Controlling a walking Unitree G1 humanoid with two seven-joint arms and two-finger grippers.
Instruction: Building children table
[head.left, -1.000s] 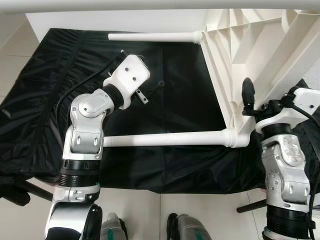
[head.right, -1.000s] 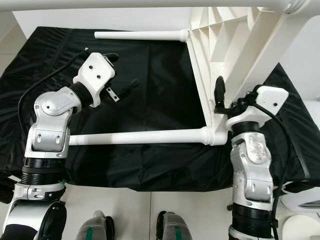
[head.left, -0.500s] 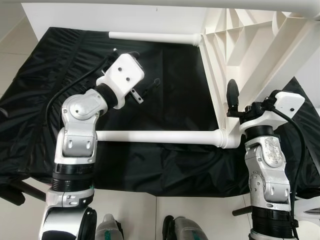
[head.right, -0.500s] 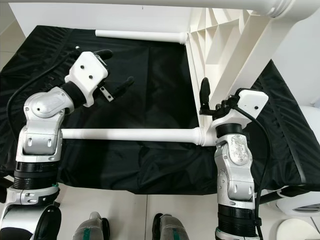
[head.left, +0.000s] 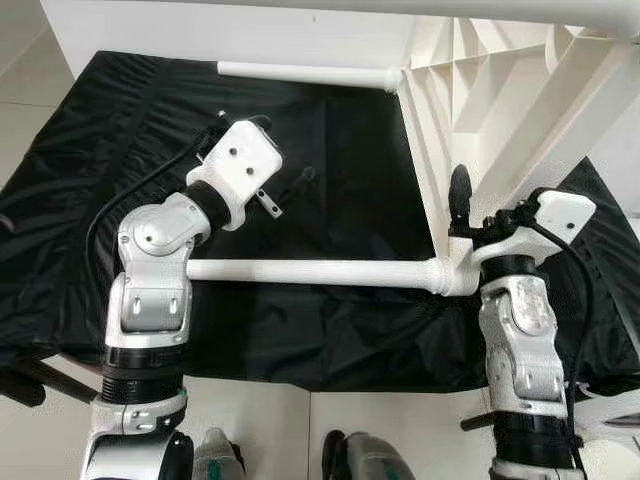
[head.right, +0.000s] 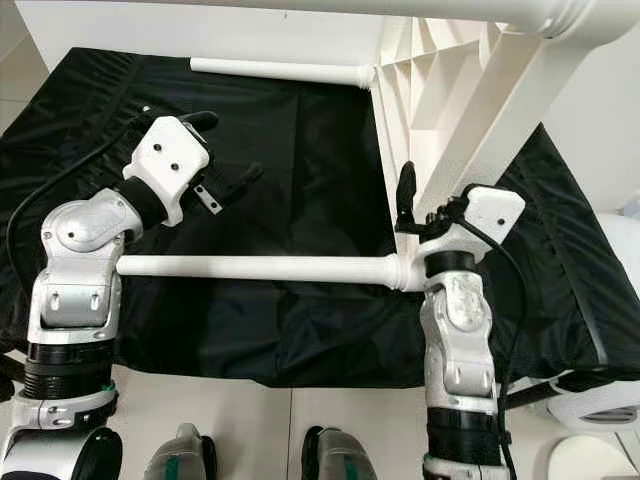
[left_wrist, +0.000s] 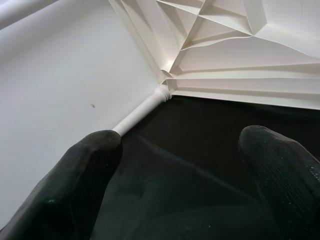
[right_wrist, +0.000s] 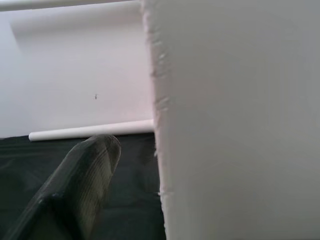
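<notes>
No text, label, brand, number or sign can be read anywhere in these views.

**Count of what is in view**

One white table top (head.left: 500, 90) lies on its side, ribbed underside showing. Three white legs are seen fitted to it: a far leg (head.left: 305, 74), a near leg (head.left: 310, 271) and a raised one across the top of the view. One black cloth (head.left: 100, 150) is spread beneath them. Two silver arms are present, each ending in one end effector, the left end effector (head.left: 283, 155) and the right end effector (head.left: 459, 190); each of the two carries black fingers. Two robot feet (head.left: 285, 462) show at the lower edge.
</notes>
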